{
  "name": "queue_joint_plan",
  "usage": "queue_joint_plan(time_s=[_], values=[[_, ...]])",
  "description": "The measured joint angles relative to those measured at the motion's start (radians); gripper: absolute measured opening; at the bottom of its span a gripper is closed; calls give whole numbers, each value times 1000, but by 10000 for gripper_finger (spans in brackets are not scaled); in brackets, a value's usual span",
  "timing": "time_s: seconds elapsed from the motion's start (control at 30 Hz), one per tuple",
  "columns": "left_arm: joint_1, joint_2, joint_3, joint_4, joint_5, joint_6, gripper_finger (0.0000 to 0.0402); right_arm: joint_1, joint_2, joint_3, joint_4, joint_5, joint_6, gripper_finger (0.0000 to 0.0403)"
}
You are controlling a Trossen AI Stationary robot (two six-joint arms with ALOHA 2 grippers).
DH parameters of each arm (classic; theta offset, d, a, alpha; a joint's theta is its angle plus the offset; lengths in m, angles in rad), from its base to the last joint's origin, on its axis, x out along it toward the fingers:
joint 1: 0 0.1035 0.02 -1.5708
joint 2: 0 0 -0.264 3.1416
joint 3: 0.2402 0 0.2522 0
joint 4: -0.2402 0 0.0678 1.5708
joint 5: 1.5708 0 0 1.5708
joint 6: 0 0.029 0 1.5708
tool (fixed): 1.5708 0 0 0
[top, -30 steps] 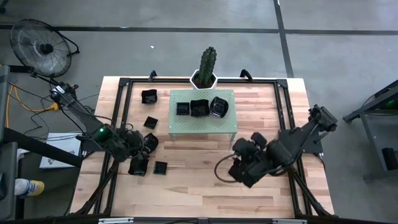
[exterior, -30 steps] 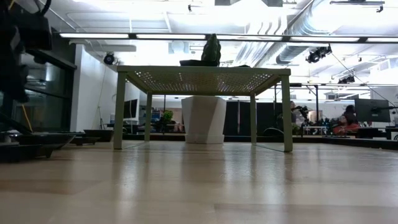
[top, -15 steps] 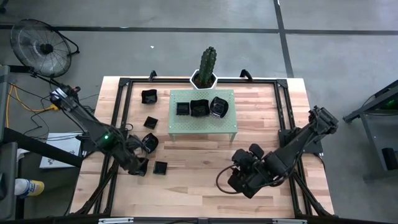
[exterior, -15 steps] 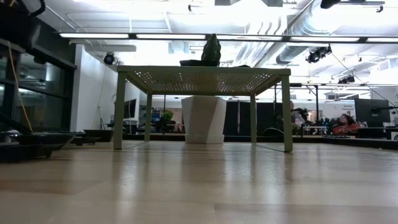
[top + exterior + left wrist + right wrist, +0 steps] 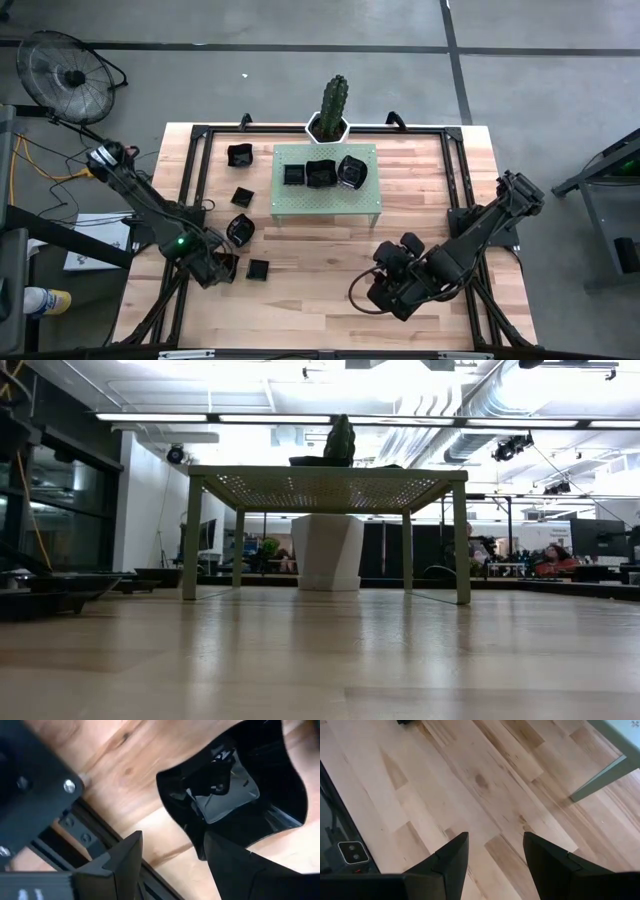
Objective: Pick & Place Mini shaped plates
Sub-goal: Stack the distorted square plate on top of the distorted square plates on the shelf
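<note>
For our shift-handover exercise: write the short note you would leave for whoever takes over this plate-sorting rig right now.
Left gripper: open, low over the table's left front, a glossy black wavy-edged mini plate just ahead of its fingers, not gripped.
Right gripper: open, empty, over bare wood at the table's right front.
Done: three small black plates sit on the pale green perforated stand.
Left: five black plates on the light wooden table, left of the stand: one at the back, one mid-left, one rounder, one square near the front, plus the one by the left gripper.
</note>
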Motion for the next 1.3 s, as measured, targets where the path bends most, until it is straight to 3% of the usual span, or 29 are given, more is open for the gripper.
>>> queue_joint_plan(time_s=[0.17,0.4,0.77,0.9,1.3], values=[[-26,0,-1,17,7,-67,206,0,0,0,0,-4,-3,184],[-25,0,-1,66,-69,0,206,0,0,0,19,-3,-29,184],[-25,0,-2,48,-52,7,206,22,0,0,21,-8,-30,184],[-25,0,-2,93,-73,165,206,28,0,0,20,-7,-32,184],[-25,0,7,328,-55,895,206,54,0,0,15,-4,-33,184]])
